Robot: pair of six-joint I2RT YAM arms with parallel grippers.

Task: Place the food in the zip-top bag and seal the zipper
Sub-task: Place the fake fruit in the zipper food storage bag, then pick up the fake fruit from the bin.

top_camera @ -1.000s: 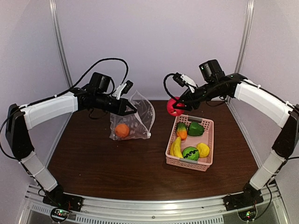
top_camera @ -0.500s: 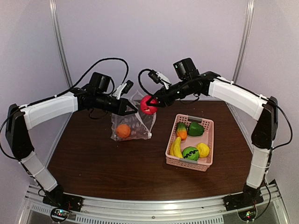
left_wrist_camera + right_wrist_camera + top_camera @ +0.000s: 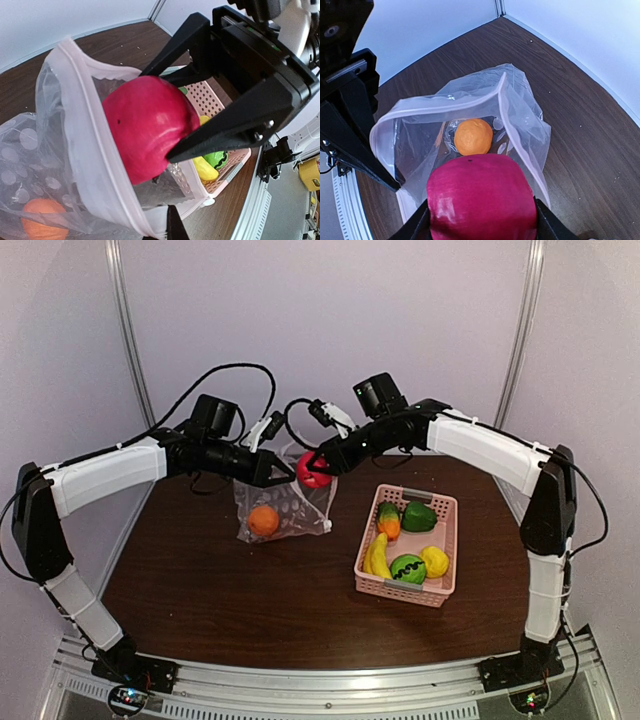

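Over the open mouth of the zip-top bag, the right fingers grasp the red apple.
Left fingers are clenched on the bag's rim by the zipper, holding the mouth up and open above the counter; an orange lies inside. The right arm would do best to lower the apple past the rim before releasing (a slack edge could deflect it). Other toy food waits in the pink basket. No brand, label or writing is readable.
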